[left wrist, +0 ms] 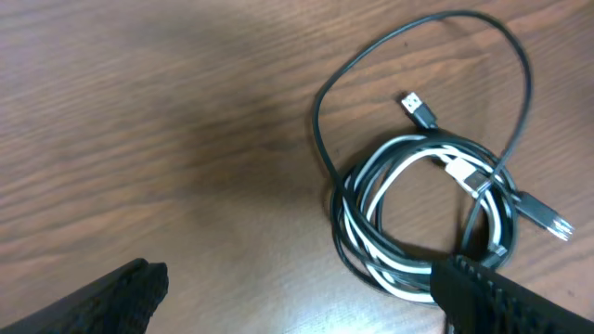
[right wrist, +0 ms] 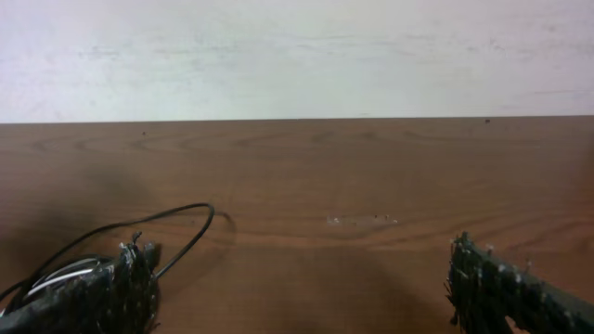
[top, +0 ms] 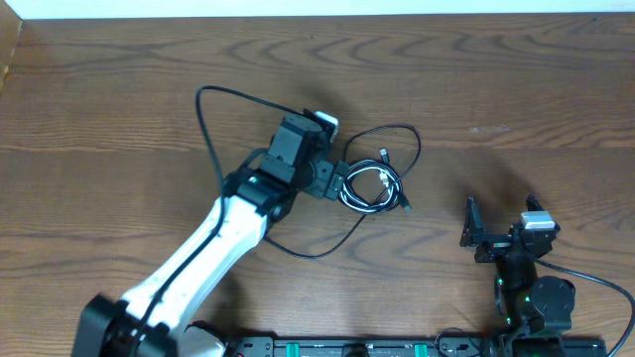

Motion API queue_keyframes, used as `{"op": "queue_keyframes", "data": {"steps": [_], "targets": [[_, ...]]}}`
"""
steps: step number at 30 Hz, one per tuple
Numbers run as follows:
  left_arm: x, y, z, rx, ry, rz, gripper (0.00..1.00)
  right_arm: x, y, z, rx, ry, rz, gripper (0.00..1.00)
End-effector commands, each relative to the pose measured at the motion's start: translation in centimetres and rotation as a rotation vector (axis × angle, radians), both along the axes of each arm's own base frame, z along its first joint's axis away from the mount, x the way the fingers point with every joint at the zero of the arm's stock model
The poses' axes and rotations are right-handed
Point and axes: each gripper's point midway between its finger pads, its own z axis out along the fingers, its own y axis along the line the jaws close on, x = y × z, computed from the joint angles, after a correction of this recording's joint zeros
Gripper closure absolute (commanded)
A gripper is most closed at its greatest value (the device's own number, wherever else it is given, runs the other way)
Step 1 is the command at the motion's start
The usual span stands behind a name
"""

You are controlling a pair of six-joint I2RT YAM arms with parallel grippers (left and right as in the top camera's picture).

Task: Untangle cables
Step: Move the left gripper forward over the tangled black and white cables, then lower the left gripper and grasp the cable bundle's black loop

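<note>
Overhead: wood table [top: 119,99]. Cables [top: 375,186] coiled mid-table, one loose loop stretching just beyond the coil. Left gripper [top: 344,184] spread wide, holding nothing, one finger over coil's edge, contact unclear. Right gripper [top: 496,220] wide open, empty, well apart.

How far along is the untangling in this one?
Nothing looks done: the cables, black and white, lie in one coiled bundle. In hand: the left gripper, jaws open, hangs at the bundle's edge without a grip. The right gripper is open, off to the side. All separating is left.
</note>
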Motion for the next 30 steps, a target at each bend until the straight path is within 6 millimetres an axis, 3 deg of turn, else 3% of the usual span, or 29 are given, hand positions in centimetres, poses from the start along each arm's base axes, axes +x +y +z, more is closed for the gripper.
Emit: {"op": "queue_keyframes", "data": {"steps": [1, 7, 17, 19, 21, 25, 28, 30], "targets": [[0.9, -1.2, -1.9, 0.005, 0.032, -0.030, 0.02, 0.0, 0.1, -0.1, 0.005, 0.005, 0.003, 0.01], [1.4, -2.6, -5.5, 0.022, 0.073, -0.054, 0.00, 0.0, 0.1, -0.1, 0.005, 0.005, 0.003, 0.01], [1.4, -4.9, -9.8, 0.044, 0.105, -0.099, 0.14, 0.0, 0.1, -0.1, 0.005, 0.005, 0.003, 0.01], [1.3, -4.8, -10.7, 0.055, 0.123, -0.100, 0.21, 0.0, 0.1, -0.1, 0.005, 0.005, 0.003, 0.01], [1.3, -4.8, -11.0, 0.056, 0.126, -0.099, 0.38, 0.0, 0.1, -0.1, 0.005, 0.005, 0.004, 0.01], [1.5, -4.9, -10.9, 0.052, 0.118, -0.099, 0.49, 0.0, 0.1, -0.1, 0.005, 0.005, 0.003, 0.01], [1.8, -4.4, -10.9, 0.051, 0.119, -0.033, 0.78, 0.0, 0.1, -0.1, 0.005, 0.005, 0.003, 0.01], [2.2, -3.6, -10.9, 0.055, 0.117, 0.047, 0.88, 0.0, 0.1, -0.1, 0.005, 0.005, 0.003, 0.01]]}}
